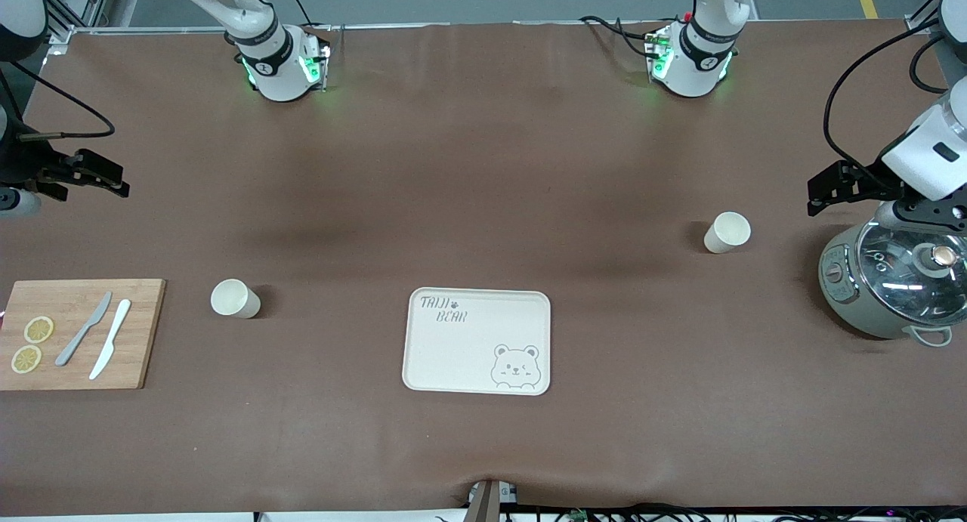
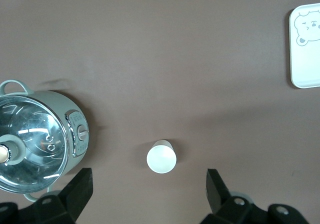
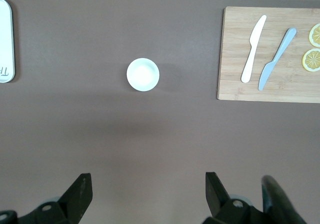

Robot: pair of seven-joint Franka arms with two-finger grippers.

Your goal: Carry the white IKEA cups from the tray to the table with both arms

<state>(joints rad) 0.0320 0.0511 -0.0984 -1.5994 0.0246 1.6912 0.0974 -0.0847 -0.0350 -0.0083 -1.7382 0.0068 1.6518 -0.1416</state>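
Two white IKEA cups stand upright on the brown table. One cup [image 1: 235, 298] is between the cutting board and the bear tray; it also shows in the right wrist view [image 3: 143, 74]. The other cup [image 1: 727, 232] is toward the left arm's end, beside the cooker; it also shows in the left wrist view [image 2: 161, 157]. My left gripper [image 1: 823, 189] is open and empty, up in the air by the cooker, with that cup just ahead of its fingers [image 2: 80, 191]. My right gripper [image 1: 106, 176] is open and empty, up in the air at the right arm's end.
A cream bear tray [image 1: 478, 341] lies at the middle, nearer the front camera than both cups. A wooden cutting board [image 1: 143, 333] with two knives and lemon slices lies at the right arm's end. A grey-green cooker [image 1: 846, 280] with a glass lid stands at the left arm's end.
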